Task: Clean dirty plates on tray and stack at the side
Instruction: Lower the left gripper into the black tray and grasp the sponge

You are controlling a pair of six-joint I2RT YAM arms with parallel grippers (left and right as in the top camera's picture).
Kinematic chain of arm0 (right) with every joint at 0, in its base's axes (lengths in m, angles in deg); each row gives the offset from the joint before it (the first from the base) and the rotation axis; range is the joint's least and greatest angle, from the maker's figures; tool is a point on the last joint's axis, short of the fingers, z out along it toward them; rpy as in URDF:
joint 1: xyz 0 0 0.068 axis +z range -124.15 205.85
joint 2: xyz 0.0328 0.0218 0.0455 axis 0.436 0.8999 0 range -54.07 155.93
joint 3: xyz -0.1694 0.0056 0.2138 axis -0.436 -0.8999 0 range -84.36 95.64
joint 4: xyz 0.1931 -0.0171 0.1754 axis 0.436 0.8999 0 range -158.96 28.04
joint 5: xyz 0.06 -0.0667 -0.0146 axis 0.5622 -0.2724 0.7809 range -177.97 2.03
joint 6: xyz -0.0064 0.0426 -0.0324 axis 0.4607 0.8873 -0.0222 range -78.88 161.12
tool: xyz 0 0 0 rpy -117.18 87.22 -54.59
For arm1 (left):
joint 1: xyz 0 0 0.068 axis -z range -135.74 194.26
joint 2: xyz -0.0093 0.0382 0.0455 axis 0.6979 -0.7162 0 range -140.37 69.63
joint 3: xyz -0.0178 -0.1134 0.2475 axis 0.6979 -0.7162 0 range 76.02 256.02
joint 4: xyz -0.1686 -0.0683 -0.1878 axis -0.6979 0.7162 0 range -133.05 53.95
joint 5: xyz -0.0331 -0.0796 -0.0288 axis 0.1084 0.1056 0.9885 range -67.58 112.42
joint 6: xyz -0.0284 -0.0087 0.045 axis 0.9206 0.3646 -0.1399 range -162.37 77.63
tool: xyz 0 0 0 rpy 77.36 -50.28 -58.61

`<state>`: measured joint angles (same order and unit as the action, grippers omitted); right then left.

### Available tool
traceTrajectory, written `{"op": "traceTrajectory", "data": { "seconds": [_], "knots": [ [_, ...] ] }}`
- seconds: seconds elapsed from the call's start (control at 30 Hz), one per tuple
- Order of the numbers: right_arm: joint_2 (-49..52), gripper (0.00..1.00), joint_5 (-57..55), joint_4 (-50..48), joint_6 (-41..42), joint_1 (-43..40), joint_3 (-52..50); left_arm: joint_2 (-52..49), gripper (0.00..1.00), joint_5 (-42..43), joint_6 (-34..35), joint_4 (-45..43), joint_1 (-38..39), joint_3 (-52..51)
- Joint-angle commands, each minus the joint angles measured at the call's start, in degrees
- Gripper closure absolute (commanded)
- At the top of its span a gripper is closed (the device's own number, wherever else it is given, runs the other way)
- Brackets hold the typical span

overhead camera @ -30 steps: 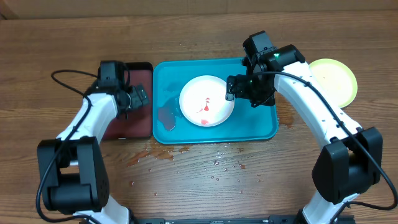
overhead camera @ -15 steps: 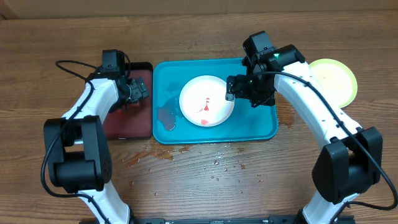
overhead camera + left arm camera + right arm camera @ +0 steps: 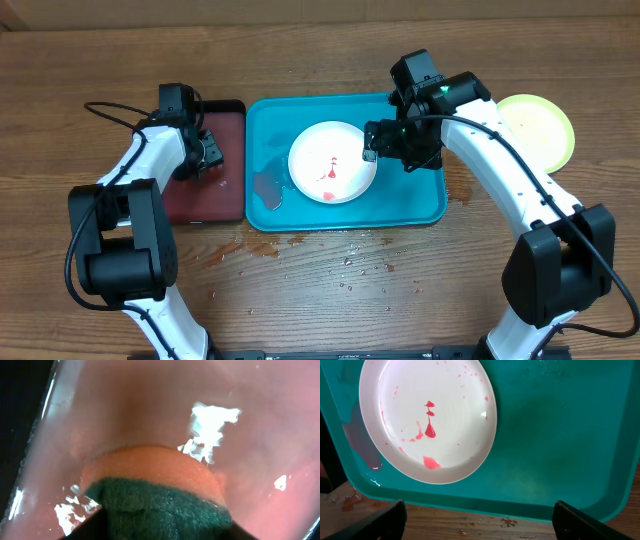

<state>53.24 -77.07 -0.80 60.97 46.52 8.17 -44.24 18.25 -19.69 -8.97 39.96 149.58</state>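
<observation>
White plate (image 3: 332,162) smeared red lies in tray (image 3: 415,197); right claw (image 3: 479,506) gapes empty, left claw (image 3: 210,155) grips sponge (image 3: 150,467)

The table (image 3: 320,300) is brown wood with visible grain, matt apart from scattered wet drops. The turquoise tray (image 3: 415,200) is smooth plastic with a soft sheen. The white plate (image 3: 345,150) on it is glossy plastic, smeared with wet red sauce. The lime green plate (image 3: 540,130) looks smooth and duller. The sponge (image 3: 150,465) is orange foam topped by rough green scouring fibre, and it sits in shiny reddish liquid (image 3: 150,405).
</observation>
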Motion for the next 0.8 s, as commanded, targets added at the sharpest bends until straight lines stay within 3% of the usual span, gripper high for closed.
{"op": "traceTrajectory", "data": {
  "seconds": [0.0,0.13,0.47,0.77],
  "knots": [
    [-0.9,0.06,-0.8,-0.3,-0.2,-0.2,1.0,-1.8,0.65,0.6,0.3,-0.2,-0.2,0.5],
    [-0.9,0.06,-0.8,-0.3,-0.2,-0.2,1.0,-2.0,0.96,0.5,0.3,0.2,-0.2,0.5],
    [-0.9,0.06,-0.8,-0.3,-0.2,-0.2,1.0,-1.7,0.96,0.6,0.1,2.9,-0.2,1.4],
    [-0.9,0.06,-0.8,-0.3,-0.2,-0.2,1.0,-0.9,0.96,0.2,-0.9,11.4,-0.2,10.1]
  ]
}}
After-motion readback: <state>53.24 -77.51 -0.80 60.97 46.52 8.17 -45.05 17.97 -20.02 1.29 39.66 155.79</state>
